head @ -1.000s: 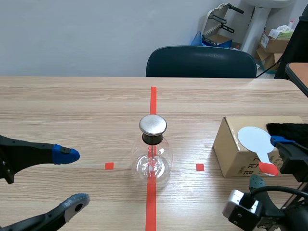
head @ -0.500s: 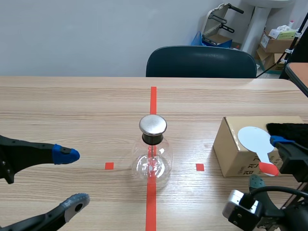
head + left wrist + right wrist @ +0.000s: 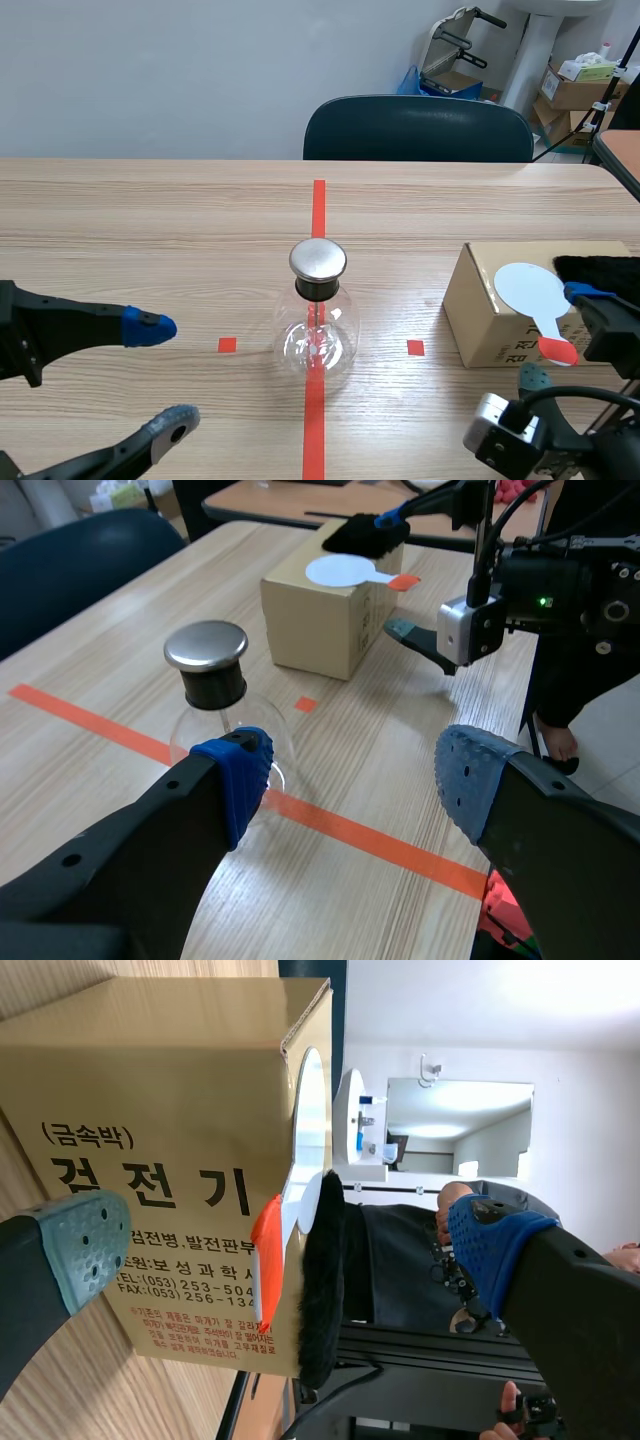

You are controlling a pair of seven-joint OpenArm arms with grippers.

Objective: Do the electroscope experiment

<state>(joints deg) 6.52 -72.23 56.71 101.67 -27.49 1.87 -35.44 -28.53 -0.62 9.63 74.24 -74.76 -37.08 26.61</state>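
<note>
Desk [image 3: 150,220], light wood grain. Orange-red tape line [image 3: 318,205] runs down its middle, away from the robot.

Electroscope flask [image 3: 318,315]: clear round glass body, dark neck, flat metal cap. Upright on the tape line, mid-desk, nothing touching it. A thin rod shows inside the glass; further detail too small to tell.

Cardboard box [image 3: 480,320]: on the desk to the right of the flask, well apart from it. Printed label on the side facing the right arm.

White disc paddle [image 3: 530,290]: lies flat on the box top, its orange-red handle poking over the box's near edge. Black fur cloth [image 3: 600,268] also on the box top, just beside the paddle on the far right.

Left end effector [image 3: 165,375]: low over the desk, left of the flask and apart from it. Fingers part open, nothing between them. From its wrist view the flask sits ahead, partly behind the blue-padded finger.

Right end effector [image 3: 560,335]: at the box's near right corner, fingers spread, gripping nothing. From its wrist view the paddle handle and fur edge lie ahead, between the two pads, neither touched.

Dark blue chair [image 3: 418,128] at the desk's far side
</note>
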